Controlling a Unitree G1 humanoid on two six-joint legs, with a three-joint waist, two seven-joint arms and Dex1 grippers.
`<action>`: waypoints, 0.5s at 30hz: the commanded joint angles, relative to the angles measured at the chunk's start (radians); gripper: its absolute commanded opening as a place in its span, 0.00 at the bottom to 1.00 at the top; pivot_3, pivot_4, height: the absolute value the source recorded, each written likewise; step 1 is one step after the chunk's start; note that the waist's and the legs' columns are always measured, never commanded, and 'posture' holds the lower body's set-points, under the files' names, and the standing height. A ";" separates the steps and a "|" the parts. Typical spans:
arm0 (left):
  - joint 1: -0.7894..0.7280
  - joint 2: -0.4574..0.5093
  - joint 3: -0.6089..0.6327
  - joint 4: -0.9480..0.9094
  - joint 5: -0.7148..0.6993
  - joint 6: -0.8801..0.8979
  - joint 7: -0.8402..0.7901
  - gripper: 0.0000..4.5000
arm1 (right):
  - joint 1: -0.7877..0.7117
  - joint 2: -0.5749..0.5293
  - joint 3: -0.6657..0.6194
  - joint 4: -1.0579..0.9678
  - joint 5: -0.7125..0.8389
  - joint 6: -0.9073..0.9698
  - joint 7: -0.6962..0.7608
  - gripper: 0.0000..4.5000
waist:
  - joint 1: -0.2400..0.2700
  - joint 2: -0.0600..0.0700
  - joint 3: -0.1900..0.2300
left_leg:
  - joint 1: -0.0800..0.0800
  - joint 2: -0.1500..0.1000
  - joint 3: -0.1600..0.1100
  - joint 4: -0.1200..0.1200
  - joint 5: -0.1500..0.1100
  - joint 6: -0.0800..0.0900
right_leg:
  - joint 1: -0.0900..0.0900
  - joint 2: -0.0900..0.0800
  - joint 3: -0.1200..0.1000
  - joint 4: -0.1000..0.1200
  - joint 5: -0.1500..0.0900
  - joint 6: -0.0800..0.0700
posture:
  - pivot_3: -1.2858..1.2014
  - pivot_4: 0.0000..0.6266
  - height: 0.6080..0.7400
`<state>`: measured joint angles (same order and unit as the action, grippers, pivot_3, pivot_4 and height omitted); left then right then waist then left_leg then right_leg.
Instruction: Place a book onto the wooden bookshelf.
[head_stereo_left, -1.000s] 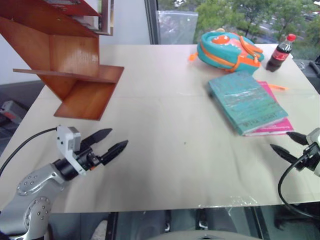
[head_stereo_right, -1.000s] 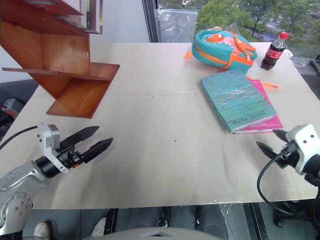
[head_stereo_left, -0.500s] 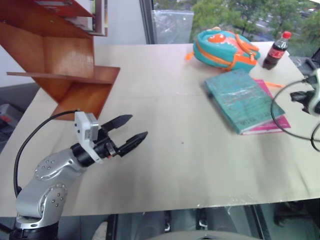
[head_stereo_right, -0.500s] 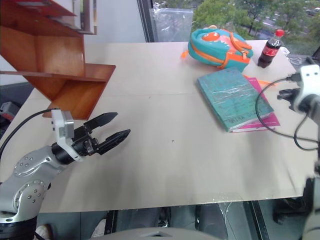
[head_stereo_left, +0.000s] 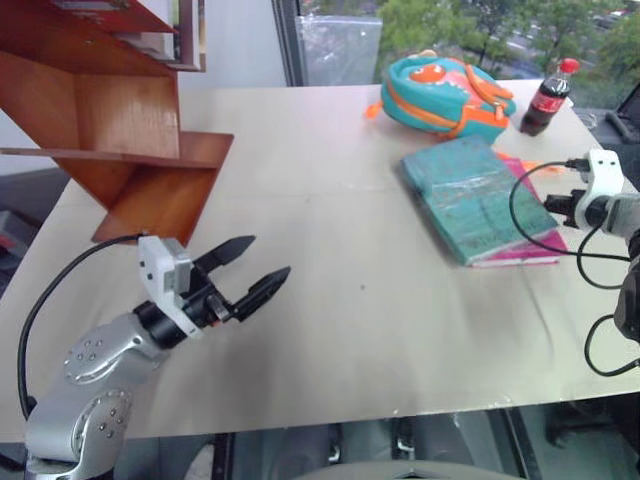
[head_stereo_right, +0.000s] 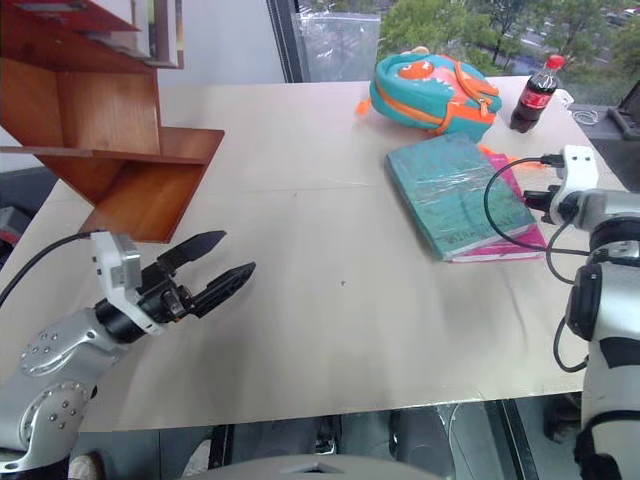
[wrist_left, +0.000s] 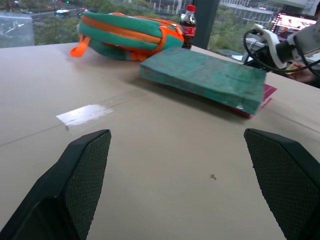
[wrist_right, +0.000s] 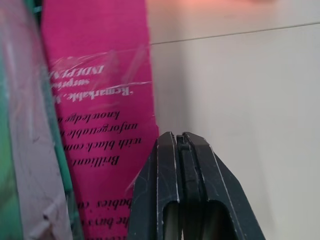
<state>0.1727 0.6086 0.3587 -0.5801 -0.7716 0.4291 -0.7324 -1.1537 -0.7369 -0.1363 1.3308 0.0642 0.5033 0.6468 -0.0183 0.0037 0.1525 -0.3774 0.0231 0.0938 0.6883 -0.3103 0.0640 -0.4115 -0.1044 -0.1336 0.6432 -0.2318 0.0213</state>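
Table (head_stereo_left: 330, 330), pink book (wrist_right: 100, 130) text "Remarkable"

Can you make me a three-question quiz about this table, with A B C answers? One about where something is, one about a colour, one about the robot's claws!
1. What does the teal book lie on?
A. a pink book
B. the wooden bookshelf
C. the floor

2. What colour is the bottle's cap?
A. blue
B. red
C. yellow

3. How is the right gripper?
A. wide open
B. holding the bottle
C. shut, holding nothing

Answers: 1 A, pink peeks out underneath. 2 B, the cap shows red. 3 C, its fingers press together above the pink cover.
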 joint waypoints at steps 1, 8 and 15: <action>0.014 0.003 0.041 -0.040 -0.019 -0.018 0.006 1.00 | -0.011 0.021 0.006 0.006 -0.017 0.001 0.093 0.02 | -0.002 0.000 0.000 | 0.000 0.000 0.000 0.000 0.000 0.000 | 0.000 0.000 0.001 0.000 0.000 0.000 | 0.52 0.24 1.00; 0.017 0.009 0.042 -0.032 -0.021 -0.014 -0.004 1.00 | 0.005 0.054 0.042 -0.017 -0.047 0.003 0.290 0.02 | -0.012 0.001 0.001 | 0.001 0.001 0.002 0.000 0.000 -0.001 | 0.000 0.001 0.003 0.002 0.000 0.000 | 0.52 0.24 1.00; 0.013 0.010 0.031 -0.019 -0.018 -0.010 -0.014 1.00 | 0.002 0.045 -0.041 -0.018 -0.010 -0.038 0.080 0.02 | -0.009 0.002 0.001 | -0.001 0.000 0.001 0.000 0.000 -0.001 | -0.001 0.000 0.001 0.001 0.000 0.000 | 0.52 0.24 1.00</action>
<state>0.1916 0.6099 0.3830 -0.5795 -0.7782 0.4293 -0.7389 -1.1429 -0.6691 -0.1433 1.3347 0.0379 0.4949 0.8039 -0.0272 0.0056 0.1537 -0.3784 0.0231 0.0945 0.6887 -0.3100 0.0634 -0.4124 -0.1048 -0.1330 0.6440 -0.2316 0.0209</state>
